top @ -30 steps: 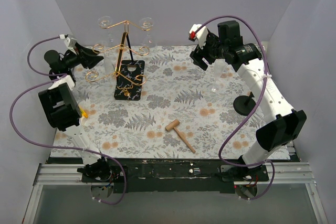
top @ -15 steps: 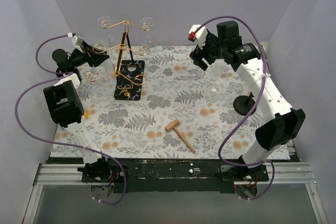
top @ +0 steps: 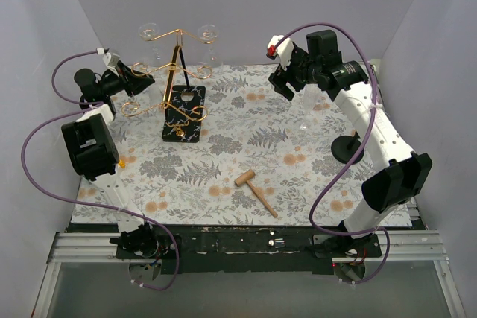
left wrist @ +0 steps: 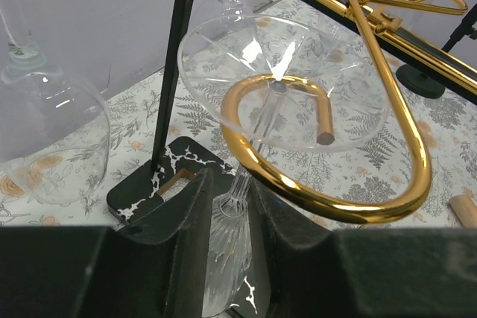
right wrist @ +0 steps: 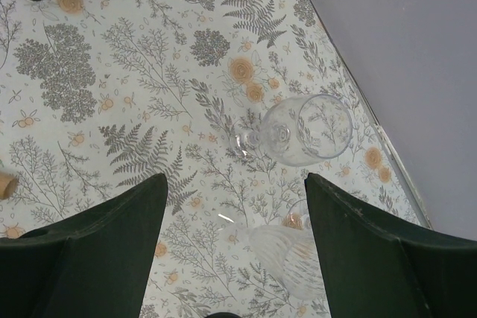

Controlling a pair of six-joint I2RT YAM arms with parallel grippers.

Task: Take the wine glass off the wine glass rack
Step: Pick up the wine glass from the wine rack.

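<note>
Wine glass [left wrist: 283, 87] hangs upside down on the wine glass rack [top: 184, 112], its round foot resting on a gold loop [left wrist: 419, 161] and its stem dropping below towards a ribbed bowl. Only the left wrist view shows this clearly. There the left hand [left wrist: 231, 202] has its two black fingers [left wrist: 186, 217] close on either side of the glass, just where the stem widens. Both seem to press on it, though clear glass against dark pads makes the contact hard to be sure of. A second glass [left wrist: 52, 139] hangs just to the left in that view.

From above, that hand is only a dark shape among the scrolls on the rack's left side, and the pinched glass can barely be made out. What the top view adds is the layout. The rack stands upright on its black base at the back left of the fern-patterned desk [top: 223, 158]. A wooden mallet [top: 256, 191] lies near the front middle, and a black round stand [top: 346, 147] sits towards the right edge.

The right hand [right wrist: 235, 184] is raised at the back right, well apart from the rack. Its own camera shows the fingers spread wide with nothing between them. Below it, a clear glass [right wrist: 305, 128] stands upright on the desk, with a ribbed glass [right wrist: 291, 262] just beside it.
</note>
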